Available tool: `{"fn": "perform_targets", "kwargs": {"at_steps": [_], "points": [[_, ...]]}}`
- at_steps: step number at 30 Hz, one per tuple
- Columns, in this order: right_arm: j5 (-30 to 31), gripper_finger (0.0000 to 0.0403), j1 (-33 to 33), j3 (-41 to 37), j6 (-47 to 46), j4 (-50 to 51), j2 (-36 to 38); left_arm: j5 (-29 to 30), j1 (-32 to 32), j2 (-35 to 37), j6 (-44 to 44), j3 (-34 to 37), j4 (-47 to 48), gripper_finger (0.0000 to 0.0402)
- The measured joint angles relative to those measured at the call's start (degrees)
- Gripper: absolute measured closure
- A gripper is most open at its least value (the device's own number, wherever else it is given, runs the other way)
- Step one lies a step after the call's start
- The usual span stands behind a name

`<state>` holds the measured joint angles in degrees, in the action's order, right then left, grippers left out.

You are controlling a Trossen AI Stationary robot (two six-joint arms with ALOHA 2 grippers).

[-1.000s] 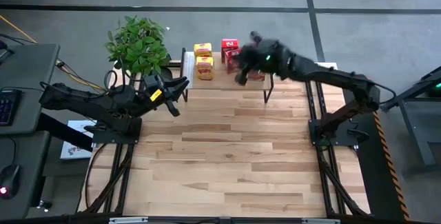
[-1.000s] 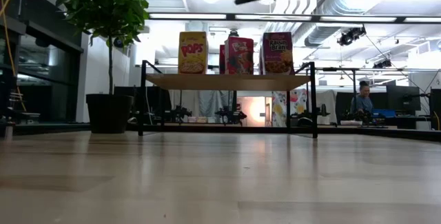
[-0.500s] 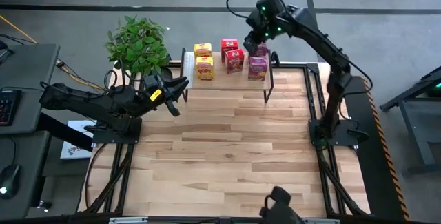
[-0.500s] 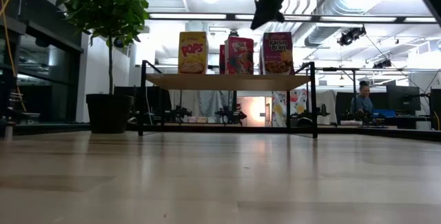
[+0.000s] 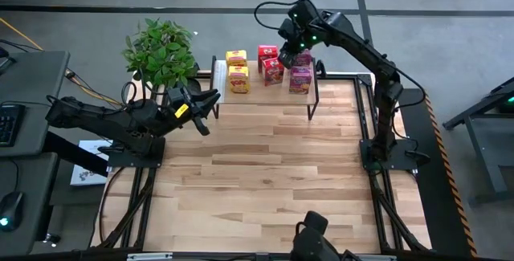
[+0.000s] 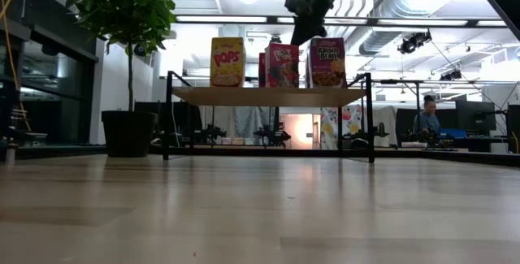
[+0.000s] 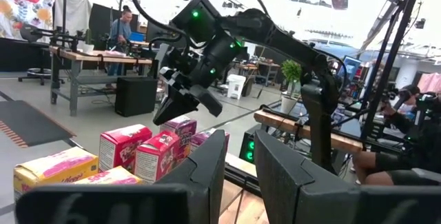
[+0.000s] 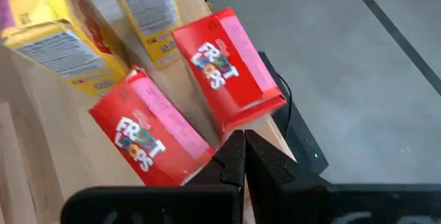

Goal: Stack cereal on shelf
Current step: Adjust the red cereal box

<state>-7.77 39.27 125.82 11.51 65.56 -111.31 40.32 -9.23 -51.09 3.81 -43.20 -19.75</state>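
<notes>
The shelf (image 5: 257,92) stands at the table's far edge; its light wood top also shows in the low view (image 6: 268,95). On it stand two yellow boxes (image 5: 238,68), two red boxes (image 5: 271,62) and two pink boxes (image 5: 300,79), all upright on their bases. My right gripper (image 5: 287,44) hangs shut and empty above the shelf's far side, over the red boxes (image 8: 220,79) and clear of them; it also shows in the low view (image 6: 301,32). My left gripper (image 5: 210,104) waits, slightly open and empty, left of the shelf.
A potted plant (image 5: 161,52) stands at the far left, beside the shelf's left end. The wooden tabletop (image 5: 265,173) spreads out in front of the shelf. A dark shape (image 5: 309,233) shows at the near edge. People sit in the room behind (image 6: 426,114).
My right gripper has swung from over the red and pink boxes toward the table's far edge, come down somewhat, then shifted a little to the left. It now hangs above the shelf's far side. The boxes have stayed in place.
</notes>
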Motion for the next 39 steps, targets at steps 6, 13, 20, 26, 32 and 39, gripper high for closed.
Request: {"fn": "perform_targets", "kwargs": {"at_steps": [6, 13, 20, 26, 32, 39], "points": [[1.55, 0.0403, 0.0, -1.85, -2.44, -0.07, 0.04, 0.0, 0.0, -0.02, 0.0, -0.01, 0.0, 0.0332], [0.54, 0.0403, -0.71, -3.76, -3.98, -0.22, 0.02, 0.0, 0.0, -0.02, 0.0, 0.0, 0.02, 0.0332], [0.64, 0.0403, -1.57, -3.78, -5.51, 0.47, 0.02, 0.0, 0.0, -0.01, 0.0, -0.01, 0.02, 0.0332], [0.7, 0.0403, -1.55, -3.79, -8.1, 1.25, 0.02, -0.02, 0.0, -0.02, -0.02, 0.0, 0.02, 0.0332], [0.58, 0.0403, -1.87, -3.63, -9.07, 1.66, 0.04, 0.0, 0.0, -0.02, -0.1, 0.0, 0.02, 0.0332], [0.54, 0.0403, -3.03, -3.56, -9.53, 2.84, 0.04, 0.0, 0.0, -0.01, -1.95, -0.02, 0.02, 0.0332]]}}
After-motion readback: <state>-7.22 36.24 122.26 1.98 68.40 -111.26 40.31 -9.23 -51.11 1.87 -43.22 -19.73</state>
